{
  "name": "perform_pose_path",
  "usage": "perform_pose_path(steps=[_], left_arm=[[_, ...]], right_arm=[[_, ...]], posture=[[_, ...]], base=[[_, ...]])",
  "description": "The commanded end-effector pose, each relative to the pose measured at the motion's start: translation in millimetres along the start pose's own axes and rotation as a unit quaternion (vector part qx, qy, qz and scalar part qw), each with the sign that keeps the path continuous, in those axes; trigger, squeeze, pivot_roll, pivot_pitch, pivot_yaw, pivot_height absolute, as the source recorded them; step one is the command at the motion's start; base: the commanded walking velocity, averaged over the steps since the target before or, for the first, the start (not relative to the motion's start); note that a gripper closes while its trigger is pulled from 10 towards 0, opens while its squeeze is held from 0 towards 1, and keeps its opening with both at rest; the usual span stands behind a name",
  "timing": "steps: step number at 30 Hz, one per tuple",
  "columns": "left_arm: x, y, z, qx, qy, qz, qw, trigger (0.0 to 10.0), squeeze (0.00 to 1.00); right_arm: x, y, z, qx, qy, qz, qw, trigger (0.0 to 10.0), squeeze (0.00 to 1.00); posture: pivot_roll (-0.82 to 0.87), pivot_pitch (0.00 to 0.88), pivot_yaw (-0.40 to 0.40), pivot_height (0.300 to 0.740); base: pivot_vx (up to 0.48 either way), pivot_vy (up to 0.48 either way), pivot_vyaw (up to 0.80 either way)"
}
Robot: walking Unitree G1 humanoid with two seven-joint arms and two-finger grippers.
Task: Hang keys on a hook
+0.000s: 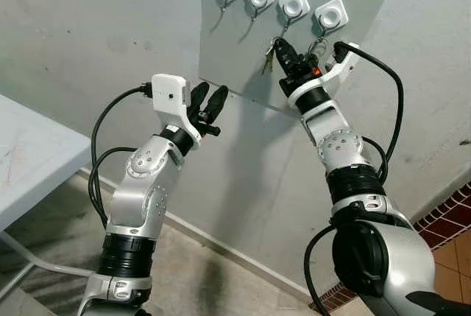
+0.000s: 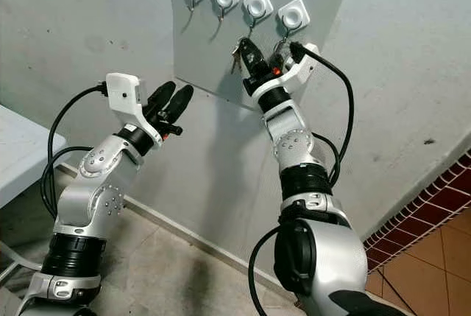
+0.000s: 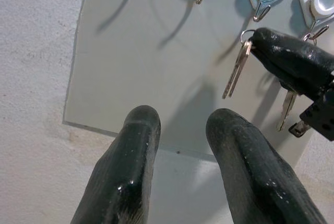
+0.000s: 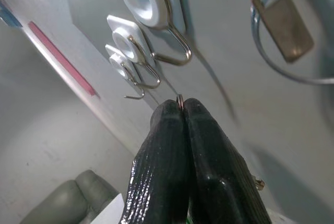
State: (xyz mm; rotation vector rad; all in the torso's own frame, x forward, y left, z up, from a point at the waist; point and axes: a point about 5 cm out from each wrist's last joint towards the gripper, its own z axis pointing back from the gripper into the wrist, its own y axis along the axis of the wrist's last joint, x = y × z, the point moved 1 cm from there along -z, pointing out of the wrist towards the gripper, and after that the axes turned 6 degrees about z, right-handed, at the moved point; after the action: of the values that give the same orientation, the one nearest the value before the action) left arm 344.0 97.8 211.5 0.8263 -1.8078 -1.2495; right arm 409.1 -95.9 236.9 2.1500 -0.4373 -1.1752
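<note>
Up at the panel, the right claw is pinched fully closed on the ring of the keys, with only a sliver of the ring showing past its fingertips. The keys dangle below the tips, their long axis hanging downward, close against the grey panel. From the claw, the third hook lies just above and slightly ahead, its open wire curl facing up; the ring is below that curl and not yet over it. The fourth hook beside it already carries another set. So the coming move likely turns on lifting the ring above the hook's tip, then lowering it on. The left claw hovers lower and well apart from the hooks, fingers slightly parted and holding nothing; the right arm is clearly the nearer.
</note>
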Motion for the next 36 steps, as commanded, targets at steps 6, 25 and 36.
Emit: perform_pose_path(steps=[6,25,36], left_arm=[[4.2,9.9,-1.7,0.016,-0.005,-0.007,1.000,10.0,0.00],[4.5,12.1,-3.1,0.016,-0.006,-0.007,1.000,10.0,0.00],[3.7,12.8,-2.4,0.017,-0.003,-0.008,1.000,10.0,0.00]], right_arm=[[-8.8,14.4,-0.6,0.033,0.041,0.030,0.998,10.0,0.00],[-15.4,28.2,-9.5,0.054,0.038,0.014,0.998,10.0,0.00],[-10.4,24.7,-14.8,0.034,-0.011,-0.004,0.999,10.0,0.00]], posture=[[0.21,0.000,-0.114,0.736],[0.21,0.000,-0.113,0.736],[0.21,0.000,-0.119,0.736]], base=[[0.000,0.000,0.00],[0.000,0.000,0.00],[0.000,0.000,0.00]])
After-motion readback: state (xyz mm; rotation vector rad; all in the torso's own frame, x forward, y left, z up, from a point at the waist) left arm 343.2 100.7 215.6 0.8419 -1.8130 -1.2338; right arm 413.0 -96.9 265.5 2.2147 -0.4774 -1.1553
